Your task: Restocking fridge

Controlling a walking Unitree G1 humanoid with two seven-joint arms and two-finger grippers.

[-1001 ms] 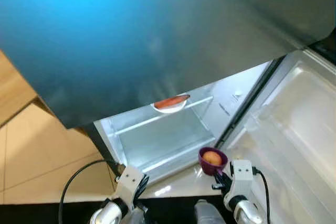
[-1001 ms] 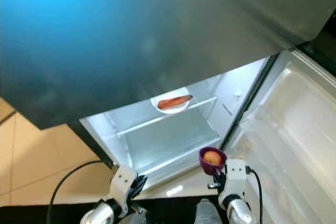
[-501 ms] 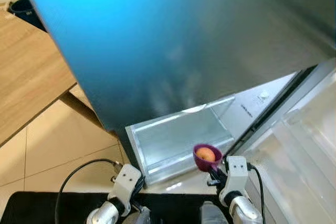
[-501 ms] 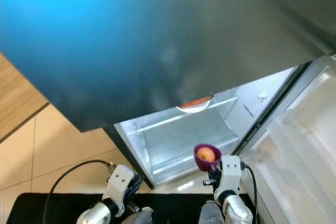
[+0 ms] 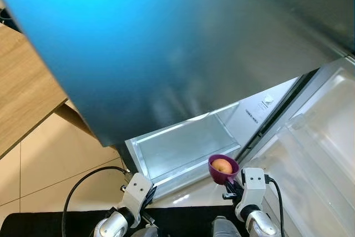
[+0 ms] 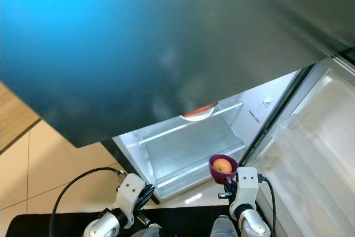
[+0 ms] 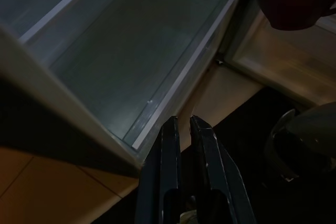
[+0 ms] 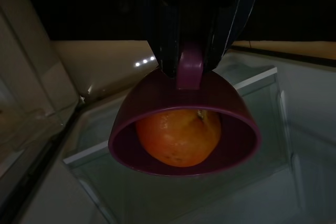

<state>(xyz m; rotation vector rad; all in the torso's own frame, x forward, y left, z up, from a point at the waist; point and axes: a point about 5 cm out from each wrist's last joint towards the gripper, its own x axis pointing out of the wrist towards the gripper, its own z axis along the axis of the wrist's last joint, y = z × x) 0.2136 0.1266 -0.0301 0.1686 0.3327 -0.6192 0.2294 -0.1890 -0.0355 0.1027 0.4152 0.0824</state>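
An open fridge (image 6: 183,154) is faced; a purple cup (image 8: 184,129) holding an apple (image 8: 178,135) is clamped by the right gripper (image 8: 191,64) before its glass shelf (image 7: 131,66), not yet placed. The left gripper (image 7: 184,127) is closed, empty.

fridge door (image 5: 183,37): brushed metal, soft sheen
shelf (image 6: 188,142): clear glass, smooth
cup (image 8: 184,124): purple plastic, matt
apple (image 8: 178,136): smooth skin
floor (image 5: 50,159): glossy tile
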